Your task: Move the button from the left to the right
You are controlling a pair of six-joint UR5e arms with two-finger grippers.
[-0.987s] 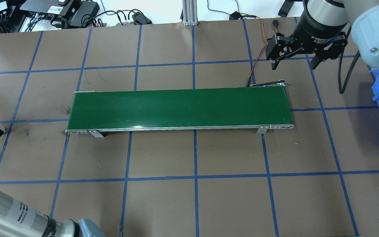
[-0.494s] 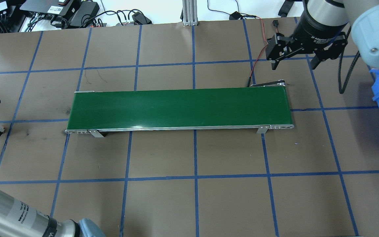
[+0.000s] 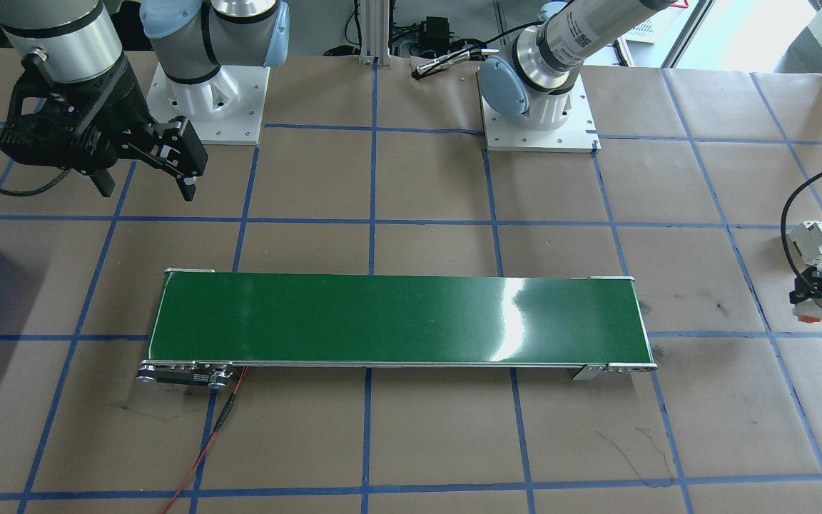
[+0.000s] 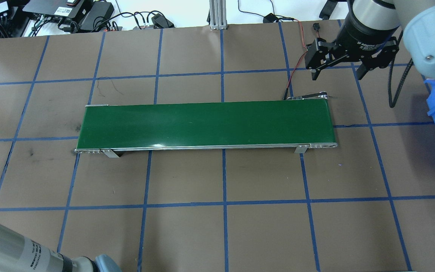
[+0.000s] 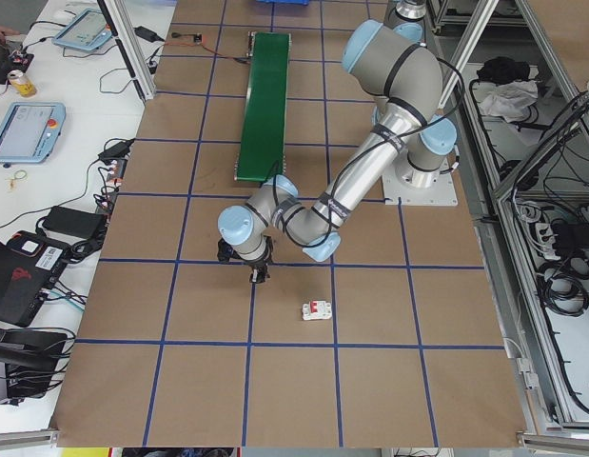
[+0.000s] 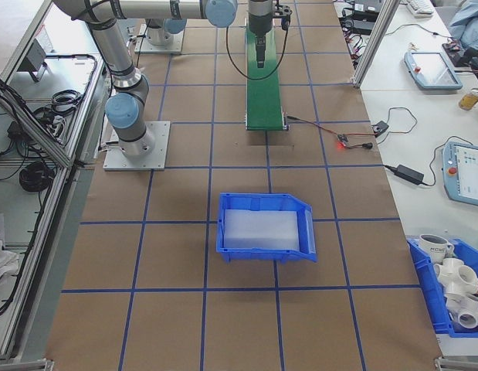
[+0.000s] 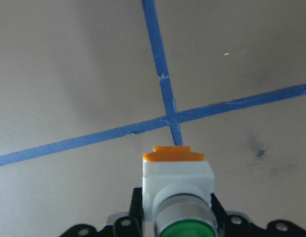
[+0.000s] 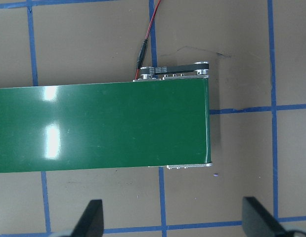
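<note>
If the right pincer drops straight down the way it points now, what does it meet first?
Probably bare table paper, just beside the green conveyor belt's end; the open right pincer straddles a blue tape line. Depth is unclear.

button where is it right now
In the left claw, the button sits off the conveyor's left end, near the circuit breaker.

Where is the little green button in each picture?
Front-facing: the button is at the far right edge, in the left gripper, below the white breaker.
Overhead: not in it.
Exterior left: hidden under the near arm's gripper.
Exterior right: not in it.
Left wrist: bottom centre, between the fingers.
Right wrist: not in it.
Shared landmark: the green conveyor belt.
</note>
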